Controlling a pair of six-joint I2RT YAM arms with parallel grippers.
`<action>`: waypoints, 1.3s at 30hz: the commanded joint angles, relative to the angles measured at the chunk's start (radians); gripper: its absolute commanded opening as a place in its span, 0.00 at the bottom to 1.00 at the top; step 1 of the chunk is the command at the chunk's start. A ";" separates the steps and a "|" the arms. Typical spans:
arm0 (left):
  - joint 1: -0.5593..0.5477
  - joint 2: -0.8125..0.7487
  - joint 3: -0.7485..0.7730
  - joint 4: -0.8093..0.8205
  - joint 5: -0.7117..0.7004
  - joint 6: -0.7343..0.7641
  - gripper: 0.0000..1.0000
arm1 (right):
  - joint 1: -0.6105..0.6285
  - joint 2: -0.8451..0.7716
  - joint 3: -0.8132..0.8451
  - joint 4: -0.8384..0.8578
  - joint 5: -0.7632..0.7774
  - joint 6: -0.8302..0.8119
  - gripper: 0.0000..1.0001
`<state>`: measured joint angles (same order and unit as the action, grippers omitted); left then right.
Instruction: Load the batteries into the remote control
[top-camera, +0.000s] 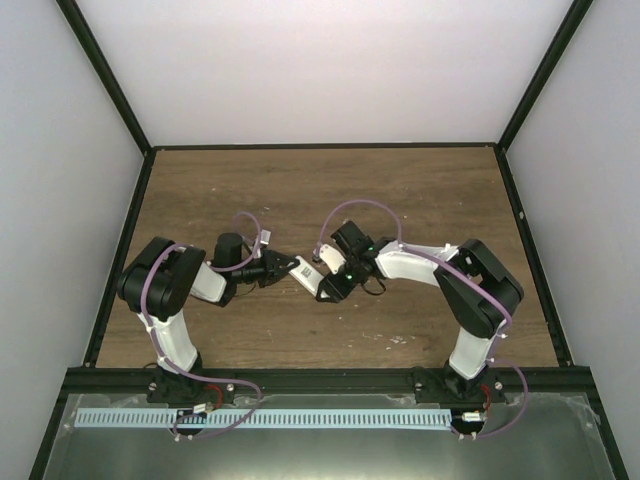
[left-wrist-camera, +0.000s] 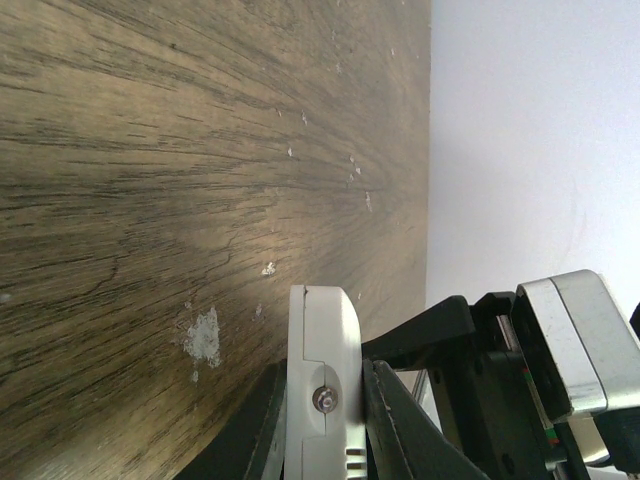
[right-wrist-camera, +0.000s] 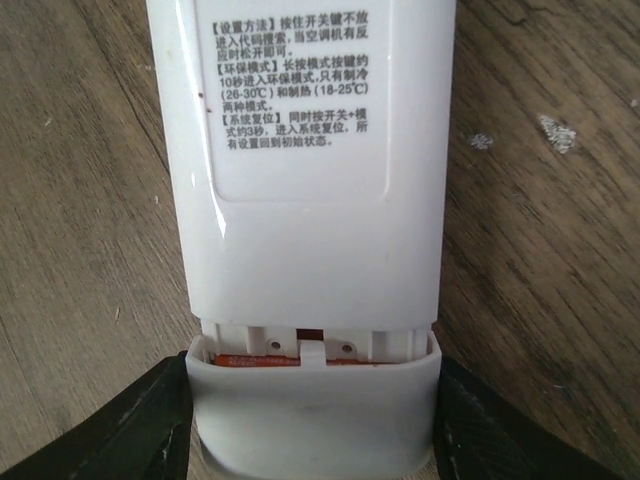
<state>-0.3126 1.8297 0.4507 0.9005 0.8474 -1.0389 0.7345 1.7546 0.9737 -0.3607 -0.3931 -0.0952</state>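
Remote control (left-wrist-camera: 322, 320) between jaws of left end effector (left-wrist-camera: 323, 400)

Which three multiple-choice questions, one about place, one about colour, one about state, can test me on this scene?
1. Where is the white plastic remote control? A lying free; B clamped in the left pincer; C out of view.
2. What colour are the thin cylindrical batteries? A orange; B green; C blue.
3. The small white plastic cover is: A lying apart; B fully shut; C partly slid on.
Answers: 1 B, black fingers clamp its sides; 2 A, orange shows in the gap; 3 C, a gap remains.
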 joint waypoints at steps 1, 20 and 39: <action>0.003 0.007 0.004 -0.012 -0.059 0.045 0.00 | 0.022 0.011 0.023 -0.004 -0.004 -0.004 0.57; 0.003 -0.007 0.000 -0.021 -0.063 0.049 0.00 | 0.020 -0.116 0.056 -0.017 0.057 -0.013 0.82; 0.004 -0.001 0.002 -0.014 -0.059 0.047 0.00 | -0.027 -0.151 0.000 -0.063 0.137 0.002 0.63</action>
<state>-0.3126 1.8275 0.4507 0.9031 0.8345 -1.0386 0.7143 1.6199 0.9771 -0.4076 -0.2630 -0.0917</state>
